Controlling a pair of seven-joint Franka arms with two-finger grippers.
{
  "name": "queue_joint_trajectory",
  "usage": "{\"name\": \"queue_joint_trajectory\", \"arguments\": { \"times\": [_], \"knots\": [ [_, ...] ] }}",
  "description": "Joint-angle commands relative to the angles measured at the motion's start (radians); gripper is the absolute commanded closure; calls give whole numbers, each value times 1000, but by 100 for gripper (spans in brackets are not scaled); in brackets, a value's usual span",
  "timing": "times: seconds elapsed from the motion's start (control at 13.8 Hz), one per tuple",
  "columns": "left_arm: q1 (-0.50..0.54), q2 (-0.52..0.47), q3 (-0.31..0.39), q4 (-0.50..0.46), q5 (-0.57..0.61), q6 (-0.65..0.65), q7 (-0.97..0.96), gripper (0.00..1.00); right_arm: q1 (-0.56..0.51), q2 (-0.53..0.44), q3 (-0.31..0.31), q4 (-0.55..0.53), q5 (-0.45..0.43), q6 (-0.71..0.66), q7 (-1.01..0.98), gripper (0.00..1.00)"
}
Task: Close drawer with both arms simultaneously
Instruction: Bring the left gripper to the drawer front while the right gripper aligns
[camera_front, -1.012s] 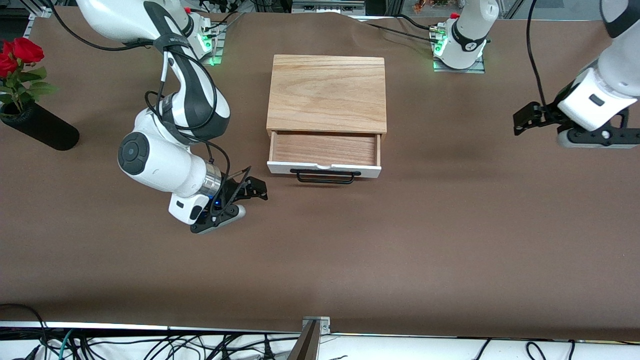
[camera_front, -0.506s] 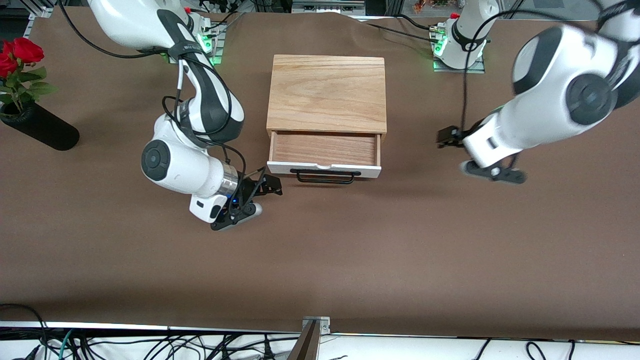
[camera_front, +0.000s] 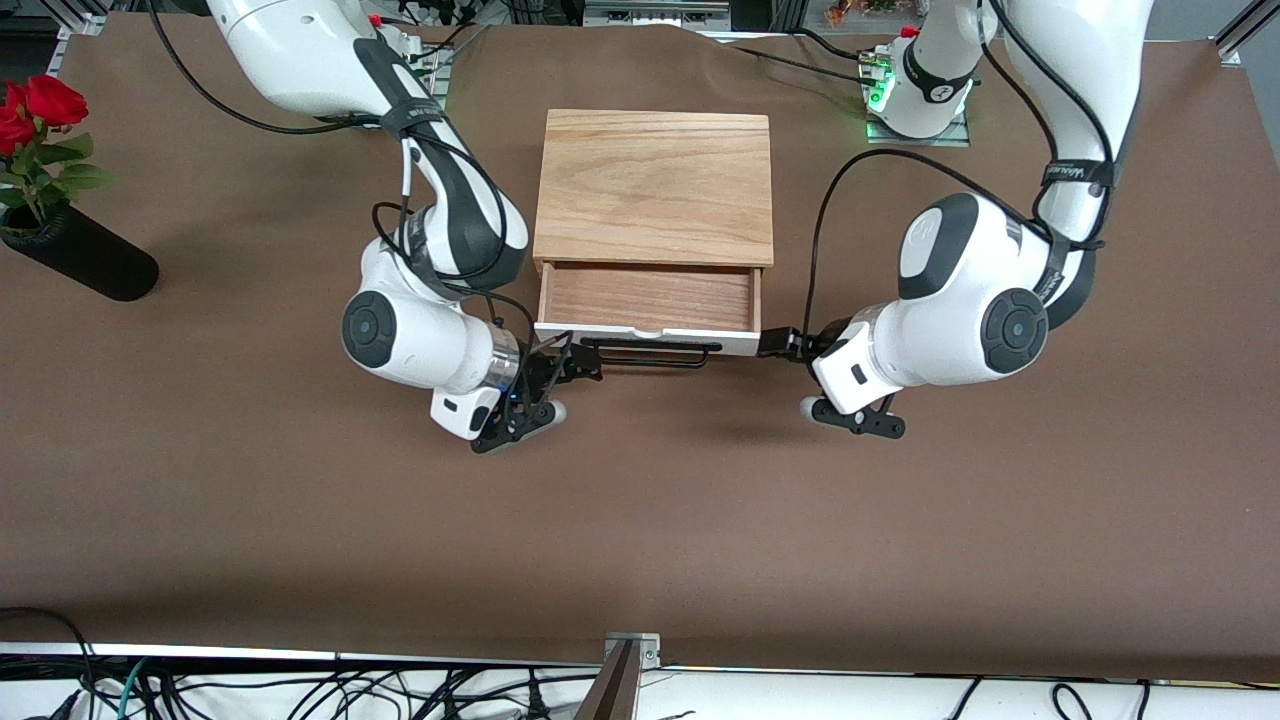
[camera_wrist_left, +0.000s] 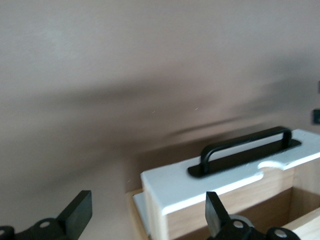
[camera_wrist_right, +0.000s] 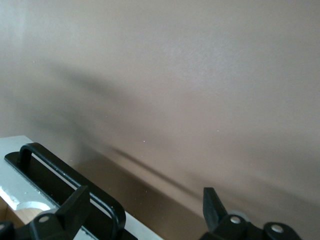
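Note:
The drawer (camera_front: 650, 298) stands pulled out of the light oak box (camera_front: 655, 185), its white front panel and black wire handle (camera_front: 650, 352) toward the front camera. My right gripper (camera_front: 578, 366) is open at the handle's end on the right arm's side; in the right wrist view the handle (camera_wrist_right: 75, 175) lies by one finger of my right gripper (camera_wrist_right: 144, 210). My left gripper (camera_front: 775, 344) is open at the panel's corner on the left arm's side; in the left wrist view that corner of the drawer (camera_wrist_left: 225, 170) sits between the fingers of my left gripper (camera_wrist_left: 145, 220).
A black vase (camera_front: 85, 262) with red roses stands at the right arm's end of the table. The brown table cover (camera_front: 640, 520) runs wide between the drawer and the front edge. Cables hang below that edge.
Both arms have swung in toward the drawer's front. The left gripper came from the table's end to the panel's corner; the right gripper moved down to the handle's end. The drawer has not moved.

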Motion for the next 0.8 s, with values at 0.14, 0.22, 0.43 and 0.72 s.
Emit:
{"name": "queue_joint_trajectory", "arguments": {
  "times": [0.14, 0.22, 0.43, 0.72],
  "knots": [
    [-83, 78, 4, 23, -34, 71, -6, 0, 12, 27, 4, 29, 36, -6, 5, 0],
    [-95, 86, 4, 23, -34, 71, -6, 0, 13, 26, 4, 28, 58, -10, 4, 0],
    [-109, 115, 4, 23, -36, 71, -5, 0, 35, 26, 4, 23, 62, -19, 40, 0],
    [-120, 126, 4, 20, -36, 61, -5, 0, 35, 30, 4, 21, 61, -71, 44, 0]
  ]
}}
